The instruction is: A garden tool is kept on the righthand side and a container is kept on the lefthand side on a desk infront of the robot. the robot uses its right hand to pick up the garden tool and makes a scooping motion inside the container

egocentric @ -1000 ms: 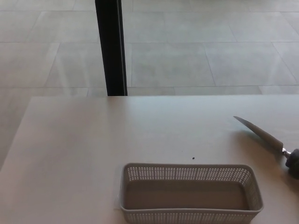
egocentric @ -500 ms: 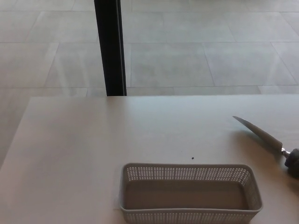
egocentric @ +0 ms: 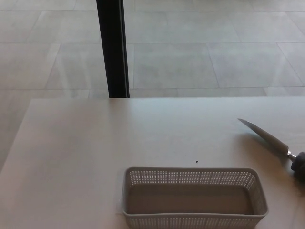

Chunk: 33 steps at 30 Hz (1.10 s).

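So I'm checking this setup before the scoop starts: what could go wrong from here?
The garden tool lies at the table's right edge with its dark handle partly out of view, so a grasp may be poorly aimed or nudge it off. The perforated container looks light and sits loose near the front edge, so scooping could push it.

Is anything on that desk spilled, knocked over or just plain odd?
Nothing stands out. The perforated basket sits upright and empty near the front edge, and the garden tool lies flat to its right, handle partly cut off by the picture. Only a tiny dark speck marks the desk.
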### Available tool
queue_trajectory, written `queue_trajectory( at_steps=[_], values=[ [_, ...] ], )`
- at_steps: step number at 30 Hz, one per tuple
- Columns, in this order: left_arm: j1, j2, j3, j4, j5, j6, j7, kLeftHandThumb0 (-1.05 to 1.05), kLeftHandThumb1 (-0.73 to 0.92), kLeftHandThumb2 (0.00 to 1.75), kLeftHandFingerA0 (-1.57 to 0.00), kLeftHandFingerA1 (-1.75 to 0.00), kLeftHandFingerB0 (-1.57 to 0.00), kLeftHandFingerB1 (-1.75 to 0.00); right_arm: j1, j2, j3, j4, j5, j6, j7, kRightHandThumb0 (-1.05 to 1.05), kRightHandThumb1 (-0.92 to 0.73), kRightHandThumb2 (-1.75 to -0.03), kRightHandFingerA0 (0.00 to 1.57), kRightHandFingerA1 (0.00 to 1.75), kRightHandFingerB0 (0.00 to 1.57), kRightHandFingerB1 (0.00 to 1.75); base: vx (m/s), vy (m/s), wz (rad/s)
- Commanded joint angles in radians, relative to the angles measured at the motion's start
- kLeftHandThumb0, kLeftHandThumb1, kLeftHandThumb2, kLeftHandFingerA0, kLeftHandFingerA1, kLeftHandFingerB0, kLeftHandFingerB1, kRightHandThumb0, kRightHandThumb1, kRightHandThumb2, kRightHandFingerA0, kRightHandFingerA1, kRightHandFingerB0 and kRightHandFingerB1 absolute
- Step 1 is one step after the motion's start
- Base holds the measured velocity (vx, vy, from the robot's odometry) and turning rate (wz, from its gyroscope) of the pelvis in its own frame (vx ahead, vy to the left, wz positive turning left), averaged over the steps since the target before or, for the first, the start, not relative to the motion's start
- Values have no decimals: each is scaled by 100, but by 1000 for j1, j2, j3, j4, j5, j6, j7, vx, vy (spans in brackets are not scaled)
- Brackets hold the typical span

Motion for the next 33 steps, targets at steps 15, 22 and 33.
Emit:
queue_trajectory(
  at_steps=[15,22,33],
  values=[
    [-3,5,-4,-2,-4,-15,-19,-29,-6,132,-73,-100,-66,-92,-153,122,133,253,-129,-16,-35,-93,-65,-101,5,25,6,21,0,0,0],
    [-1,10,-33,-4,25,-25,0,-32,0,130,-71,-96,-62,-89,-159,155,184,315,-167,-14,-69,-79,-56,-95,2,33,8,29,0,0,0],
    [-11,1,-34,3,13,-10,0,-36,1,125,-72,-95,-63,-89,-108,231,318,379,-329,47,-322,-44,-60,-59,23,63,22,29,0,0,0]
  ],
)
